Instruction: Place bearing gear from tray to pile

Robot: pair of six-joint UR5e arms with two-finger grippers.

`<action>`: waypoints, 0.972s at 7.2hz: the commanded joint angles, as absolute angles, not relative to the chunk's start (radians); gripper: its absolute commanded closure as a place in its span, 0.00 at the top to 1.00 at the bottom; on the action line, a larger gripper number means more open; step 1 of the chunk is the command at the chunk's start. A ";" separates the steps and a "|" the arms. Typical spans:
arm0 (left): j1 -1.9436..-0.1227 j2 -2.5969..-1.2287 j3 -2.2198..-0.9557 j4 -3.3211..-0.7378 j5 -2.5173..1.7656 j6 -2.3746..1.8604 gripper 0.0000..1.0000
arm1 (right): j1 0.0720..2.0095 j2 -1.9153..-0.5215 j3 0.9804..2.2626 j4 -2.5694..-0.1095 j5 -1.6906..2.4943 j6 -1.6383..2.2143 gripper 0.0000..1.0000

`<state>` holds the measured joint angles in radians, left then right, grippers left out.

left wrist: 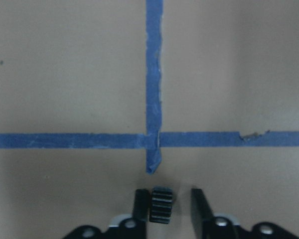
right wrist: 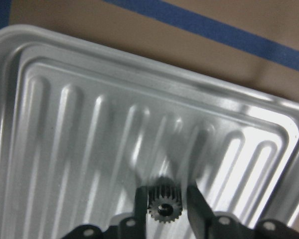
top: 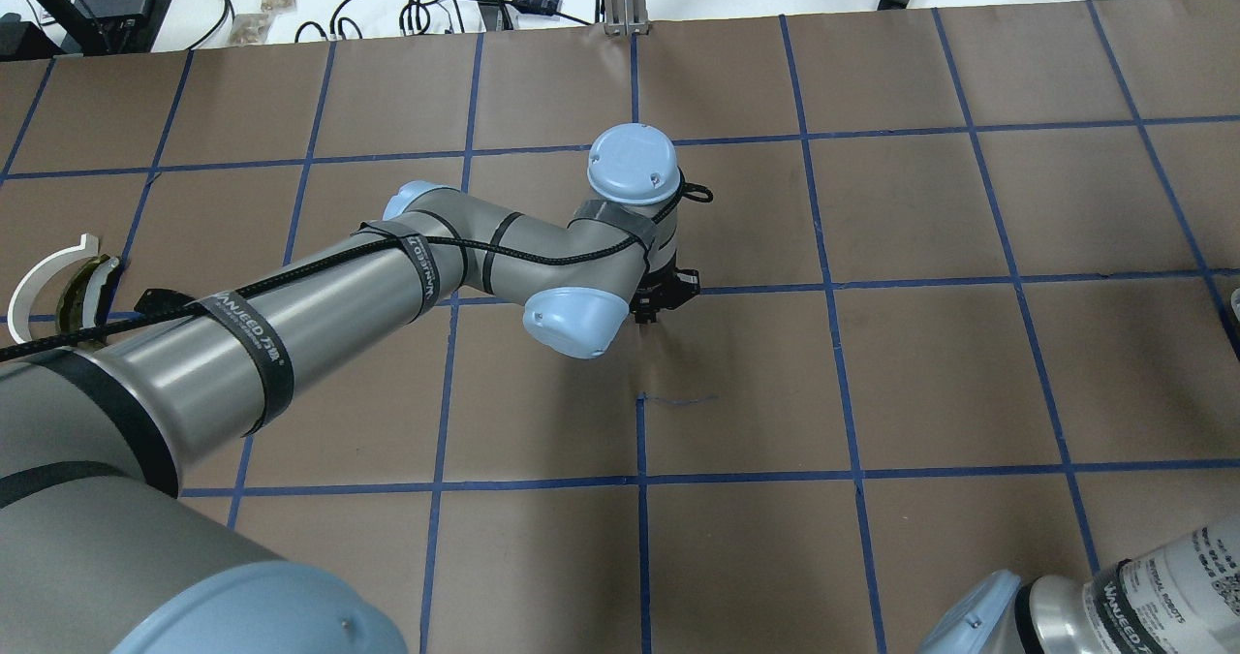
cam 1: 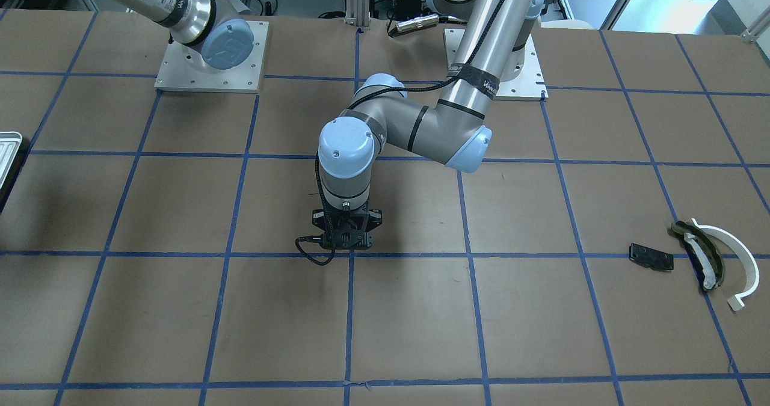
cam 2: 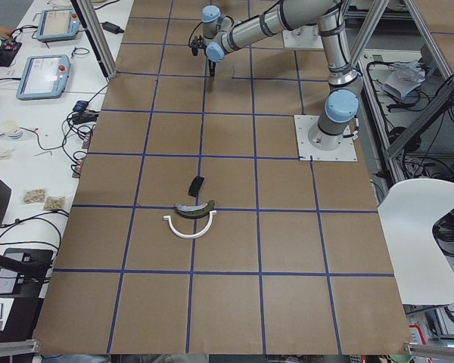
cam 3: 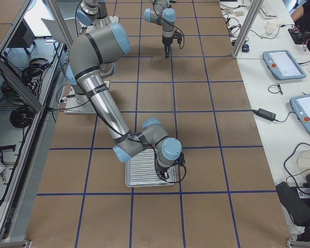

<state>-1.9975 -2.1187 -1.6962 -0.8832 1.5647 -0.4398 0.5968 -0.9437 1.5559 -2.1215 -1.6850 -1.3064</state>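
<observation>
The silvery ridged tray [right wrist: 89,45] fills the right wrist view. My right gripper [right wrist: 165,191] is low over it, and a small toothed bearing gear [right wrist: 163,206] lies face-up and snug between its fingers. A second bearing gear [left wrist: 161,205] shows in the left wrist view, against one finger of my left gripper [left wrist: 168,194], with a clear gap to the other finger. That gripper [cam 1: 347,240] hangs low over a tape crossing at mid-table. The pile lies far off on my left: a white half-ring [cam 1: 737,255], an olive curved piece [cam 1: 701,252] and a black plate [cam 1: 651,257].
Brown paper with a blue tape grid covers the table [top: 930,373]. Two square metal base plates [cam 1: 210,57] stand at the robot's edge. The tray [cam 3: 139,173] lies at the table's right end, and only its corner [cam 1: 9,153] shows in the front-facing view.
</observation>
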 commanded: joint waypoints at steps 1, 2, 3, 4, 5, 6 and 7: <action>-1.961 -2.093 -1.700 -0.890 1.565 -0.424 0.00 | 0.597 -0.945 1.552 -2.121 -1.690 -1.304 0.00; -1.874 -2.033 -1.706 -0.909 1.560 -0.347 0.00 | 0.598 -0.945 1.545 -2.117 -1.719 -1.302 0.00; -1.729 -1.964 -1.704 -0.999 1.552 -0.233 0.00 | 0.603 -0.987 1.546 -2.106 -1.724 -1.287 0.00; -1.594 -1.897 -1.703 -1.129 1.578 -0.087 0.00 | 0.620 -1.058 1.554 -2.085 -1.718 -1.217 0.00; -1.509 -1.841 -1.710 -1.206 1.689 0.061 0.00 | 0.671 -1.104 1.552 -1.992 -1.717 -1.156 0.00; -1.388 -1.832 -1.742 -1.219 1.724 0.216 0.00 | 0.743 -1.145 1.554 -1.921 -1.715 -1.064 0.00; -1.229 -1.829 -1.784 -1.180 1.720 0.414 0.00 | 0.832 -1.219 1.554 -1.828 -1.720 -0.940 0.00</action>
